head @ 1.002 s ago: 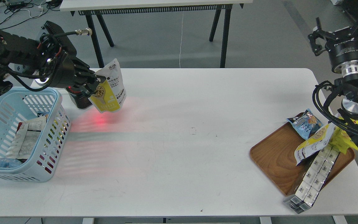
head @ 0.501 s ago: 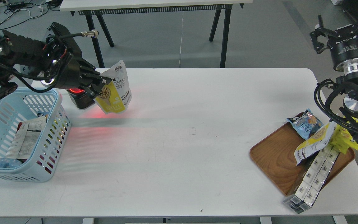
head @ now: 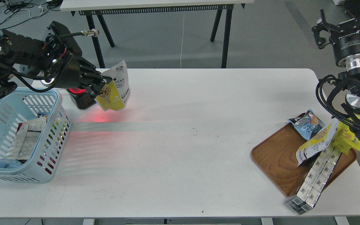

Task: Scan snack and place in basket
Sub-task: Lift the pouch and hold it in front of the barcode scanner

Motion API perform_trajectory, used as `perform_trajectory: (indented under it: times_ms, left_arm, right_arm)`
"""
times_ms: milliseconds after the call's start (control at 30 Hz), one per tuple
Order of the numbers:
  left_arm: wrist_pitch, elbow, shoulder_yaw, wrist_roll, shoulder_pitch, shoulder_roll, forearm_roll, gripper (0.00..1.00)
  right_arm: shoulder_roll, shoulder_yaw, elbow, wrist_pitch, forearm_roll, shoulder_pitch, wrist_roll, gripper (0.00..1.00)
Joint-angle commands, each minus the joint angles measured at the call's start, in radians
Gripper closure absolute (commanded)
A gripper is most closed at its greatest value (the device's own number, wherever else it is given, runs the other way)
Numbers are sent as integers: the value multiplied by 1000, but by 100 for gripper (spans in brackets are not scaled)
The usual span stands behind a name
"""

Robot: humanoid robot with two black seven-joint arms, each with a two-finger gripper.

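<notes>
We see a white bench (head: 180,147) with rounded corners filling most of the frame. A red glow (head: 100,118) and pale stripes of light lie on its left part. Behind it, the floor (head: 261,40) is grey and smooth. At the upper edge stands a second table (head: 155,4) on black slanted legs. Cables (head: 14,12) lie on the floor in the upper left corner.

White table (head: 180,150) carries my blue basket (head: 47,162) far left, black scanner (head: 81,100) just right of it, wooden tray (head: 277,159) at right edge.
</notes>
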Motion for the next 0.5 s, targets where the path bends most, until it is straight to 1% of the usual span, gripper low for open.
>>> perform_trajectory:
  times_ms: [0, 334, 467]
  left_arm:
    - [0, 0, 0, 0, 0, 0, 0, 100]
    - [0, 2, 0, 0, 2, 3, 0, 100]
    - [0, -17, -4, 0, -3, 19, 0, 100]
  right_arm:
    - [-16, 22, 31, 0, 1, -5, 0, 1]
    - [-15, 22, 31, 0, 1, -2, 0, 1]
    - [-15, 23, 31, 0, 1, -1, 0, 1]
